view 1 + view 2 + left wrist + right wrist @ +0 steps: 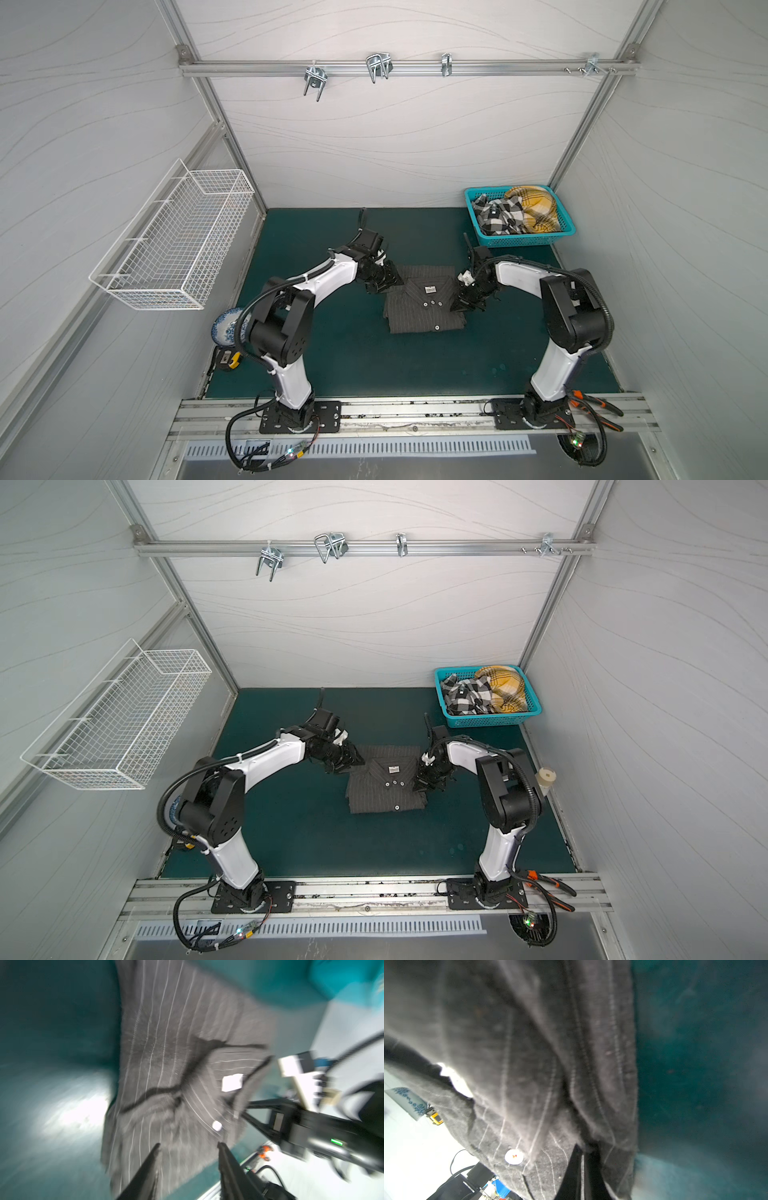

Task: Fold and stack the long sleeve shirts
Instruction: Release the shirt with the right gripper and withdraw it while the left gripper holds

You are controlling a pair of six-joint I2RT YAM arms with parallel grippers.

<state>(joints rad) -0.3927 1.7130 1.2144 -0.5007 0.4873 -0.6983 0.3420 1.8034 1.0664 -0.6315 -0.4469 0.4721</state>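
Green mat [353, 357] lies under me, and on its middle sits the grey striped shirt [419, 311], folded square, buttons up, collar on the far side. My left claw [189, 1144] hangs over its left edge, fingers parted and holding nothing. My right claw [584, 1147] is pinched narrow on a fold at the right edge. The white neck label [429, 289] is too small to read. Farther back on the right, a blue basket [528, 241] holds the checked shirt [498, 214] and the yellow shirt [536, 208].
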